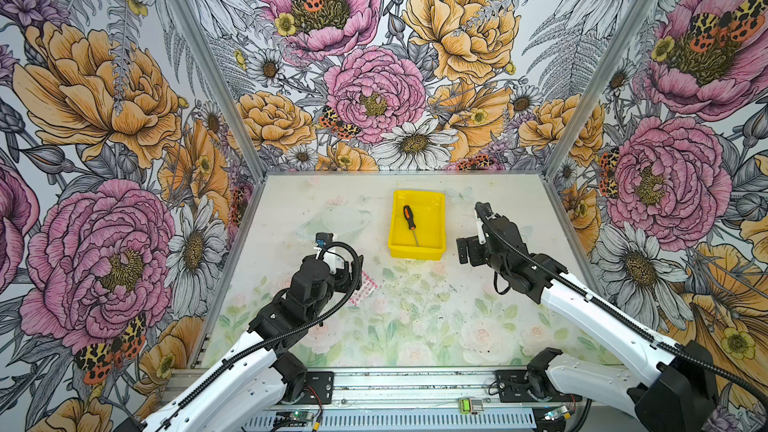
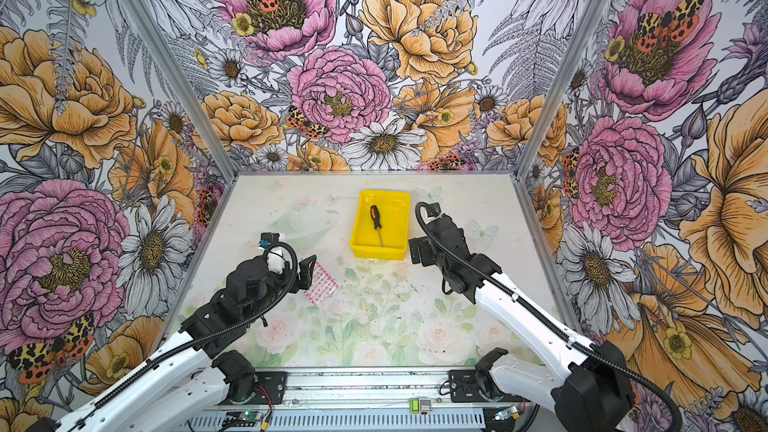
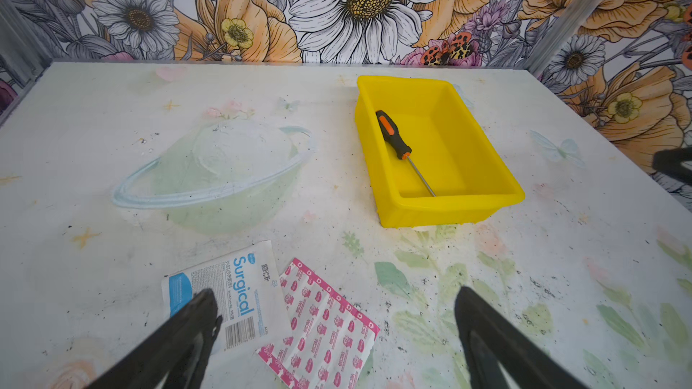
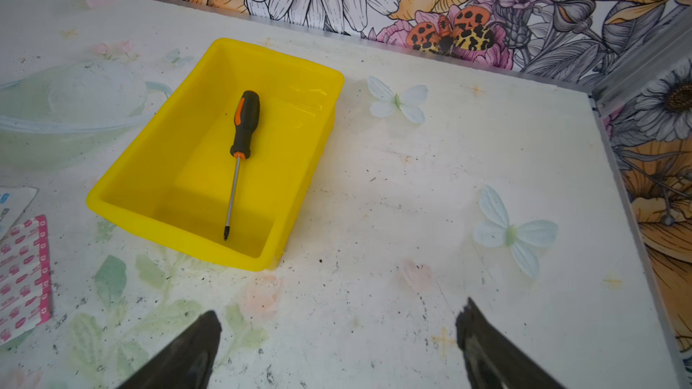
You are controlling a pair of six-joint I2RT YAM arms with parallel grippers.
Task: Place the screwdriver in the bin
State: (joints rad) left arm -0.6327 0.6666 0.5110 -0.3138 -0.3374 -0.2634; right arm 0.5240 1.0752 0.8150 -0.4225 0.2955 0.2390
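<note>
Item, screwdriver [image 1: 410,224]: we find it lying flat inside the bin [image 1: 417,252], tip by the near wall. Right claw [image 4: 339,316]: spread wide, empty, over bare desk [image 4: 412,181] beside the bin. Left claw [image 3: 336,293]: apart, empty, above flat packets [image 3: 232,286].

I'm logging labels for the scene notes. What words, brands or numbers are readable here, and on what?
"Surgical": on the white-and-blue packet, in the left wrist view.
Packet's small print and barcode digits: too small to read.
Pink sheet: repeated printed marks, too blurred to read.
Screwdriver and bin: no text visible.
</note>
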